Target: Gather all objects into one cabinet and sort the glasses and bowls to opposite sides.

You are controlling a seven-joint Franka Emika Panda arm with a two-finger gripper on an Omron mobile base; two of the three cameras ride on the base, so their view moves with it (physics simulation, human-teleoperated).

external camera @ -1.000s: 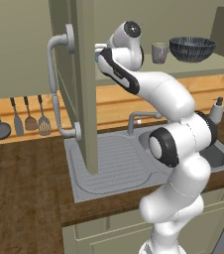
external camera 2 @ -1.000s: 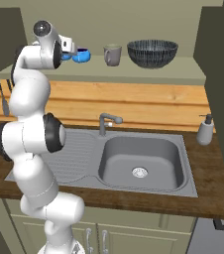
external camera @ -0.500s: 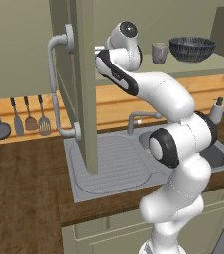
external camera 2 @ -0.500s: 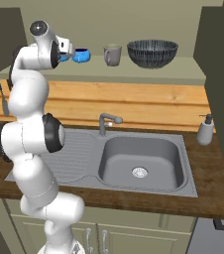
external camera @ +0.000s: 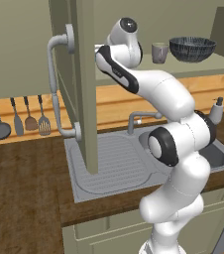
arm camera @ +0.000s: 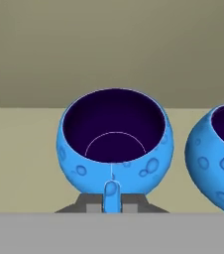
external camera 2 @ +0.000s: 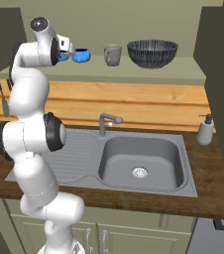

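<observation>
On the pale green cabinet shelf (external camera 2: 134, 69), far left of the wide dark ribbed bowl (external camera 2: 152, 52) and grey tumbler glass (external camera 2: 112, 54), a small matte blue mug (arm camera: 115, 140) is pinched by the shut gripper (arm camera: 111, 194) and could be bumped into its blue twin (arm camera: 215, 155) if swung right.

I find no readable text anywhere. No label, brand, number or sign shows from either base camera. Nothing legible from the hand camera either.
</observation>
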